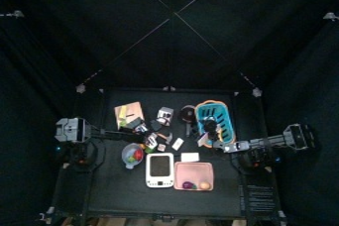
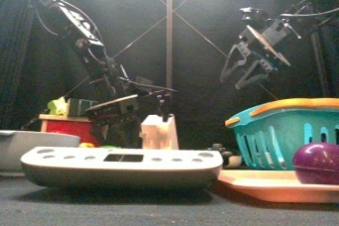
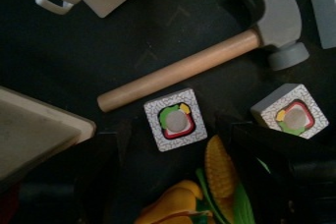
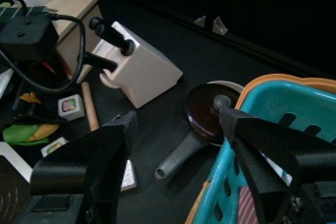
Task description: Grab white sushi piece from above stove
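Centre over the table [image 1: 113, 185] behind the stove [image 1: 159, 170], then descend straight onto the sushi [image 3: 178, 120] lying flat just beside the hammer [image 3: 197, 66], clear of the second piece [image 3: 292, 110]. The left tool is [image 2: 149, 96] spread wide; right tool [image 4: 171, 154] hangs wide, raised near the basket [image 4: 282, 120].

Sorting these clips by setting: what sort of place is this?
Probably a robot test pen set up as a toy kitchen: black curtains around a small table, a toy stove, sushi pieces and a wooden-handled hammer.
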Action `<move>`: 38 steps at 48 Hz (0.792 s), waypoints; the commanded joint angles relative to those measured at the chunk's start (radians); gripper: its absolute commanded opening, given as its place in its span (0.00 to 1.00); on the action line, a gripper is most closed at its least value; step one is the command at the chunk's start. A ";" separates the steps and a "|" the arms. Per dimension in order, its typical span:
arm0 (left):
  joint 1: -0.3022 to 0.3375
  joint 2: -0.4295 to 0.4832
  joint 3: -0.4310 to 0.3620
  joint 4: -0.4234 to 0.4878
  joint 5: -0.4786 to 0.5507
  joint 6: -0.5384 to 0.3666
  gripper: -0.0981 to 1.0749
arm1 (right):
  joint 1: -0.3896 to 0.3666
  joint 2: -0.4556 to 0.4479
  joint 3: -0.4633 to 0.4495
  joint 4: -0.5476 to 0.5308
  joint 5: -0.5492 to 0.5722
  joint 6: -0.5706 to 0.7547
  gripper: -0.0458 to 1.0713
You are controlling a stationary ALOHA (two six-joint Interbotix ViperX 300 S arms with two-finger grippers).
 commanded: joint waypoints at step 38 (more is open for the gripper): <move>0.017 0.021 0.008 -0.049 -0.052 0.002 0.80 | -0.002 -0.014 -0.008 -0.003 0.005 0.003 0.92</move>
